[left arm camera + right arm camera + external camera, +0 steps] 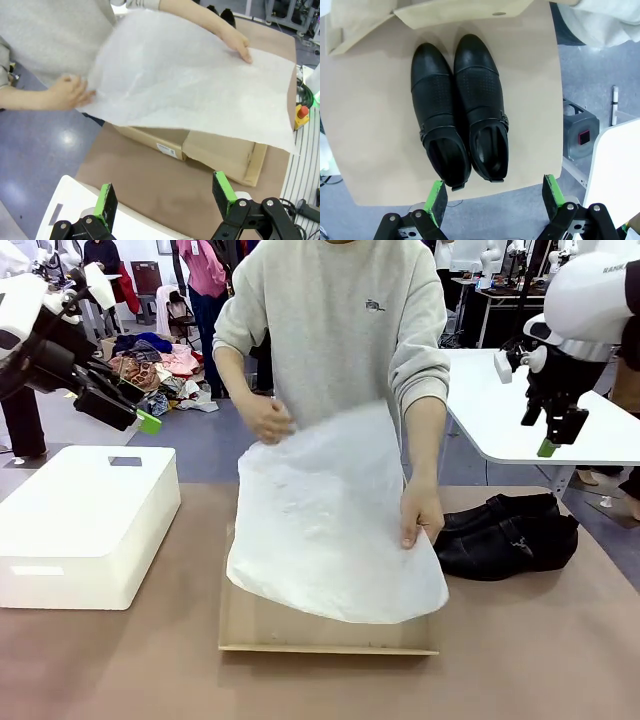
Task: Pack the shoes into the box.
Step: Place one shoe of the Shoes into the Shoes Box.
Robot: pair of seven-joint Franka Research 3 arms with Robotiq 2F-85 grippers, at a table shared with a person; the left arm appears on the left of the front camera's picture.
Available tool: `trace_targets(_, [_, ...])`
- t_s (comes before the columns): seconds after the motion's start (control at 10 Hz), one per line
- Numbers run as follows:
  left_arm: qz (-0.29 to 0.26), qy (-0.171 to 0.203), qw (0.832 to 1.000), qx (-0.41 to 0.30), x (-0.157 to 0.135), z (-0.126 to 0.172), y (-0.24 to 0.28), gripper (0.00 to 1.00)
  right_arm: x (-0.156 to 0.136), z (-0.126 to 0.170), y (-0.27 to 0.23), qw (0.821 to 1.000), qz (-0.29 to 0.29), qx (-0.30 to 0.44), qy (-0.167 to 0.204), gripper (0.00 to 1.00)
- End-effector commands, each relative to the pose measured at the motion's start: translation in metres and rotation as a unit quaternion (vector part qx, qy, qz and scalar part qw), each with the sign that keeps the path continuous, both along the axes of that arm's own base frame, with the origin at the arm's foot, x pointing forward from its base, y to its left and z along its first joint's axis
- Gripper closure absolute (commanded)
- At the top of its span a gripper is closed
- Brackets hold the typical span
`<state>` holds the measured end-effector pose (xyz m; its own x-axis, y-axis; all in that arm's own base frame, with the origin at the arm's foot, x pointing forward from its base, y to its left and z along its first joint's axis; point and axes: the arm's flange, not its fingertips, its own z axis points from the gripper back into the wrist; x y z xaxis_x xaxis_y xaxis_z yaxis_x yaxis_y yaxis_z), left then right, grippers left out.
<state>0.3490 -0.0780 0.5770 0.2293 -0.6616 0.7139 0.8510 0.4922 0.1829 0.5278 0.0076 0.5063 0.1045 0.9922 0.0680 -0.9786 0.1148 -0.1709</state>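
Over the box [330, 637], at the middle of the worktop [120, 665], we see a person holding a sheet of white tissue paper [325, 520] spread across its open top. One hand [265, 420] is at the sheet's far edge and the other hand [422, 516] at the edge nearest the shoes [505, 535]. Both shoes lie side by side on the worktop just right of the box, touching each other, toes toward it. We find the left gripper [165, 197] raised well left of the box, above the white bin [85, 525], its fingers spread wide and holding nothing. The right gripper [494, 196] hangs above the shoes, right of the box, likewise spread and empty.
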Motion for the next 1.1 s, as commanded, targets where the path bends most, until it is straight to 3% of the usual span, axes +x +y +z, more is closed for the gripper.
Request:
trace_targets(0.0, [-0.01,-0.004,1.0,-0.003,0.001,-0.001,0.001,0.0,0.012,-0.017,-0.01,1.0,0.009,-0.008,-0.01,0.0])
trace_targets(0.6, [-0.01,-0.004,1.0,-0.003,0.001,-0.001,0.001,0.0,0.041,-0.069,-0.038,1.0,0.021,0.011,0.003,0.0])
trace_targets(1.0, [-0.01,-0.004,1.0,-0.003,0.001,-0.001,0.001,0.0,0.062,-0.097,-0.046,0.999,-0.007,0.021,0.025,0.0])
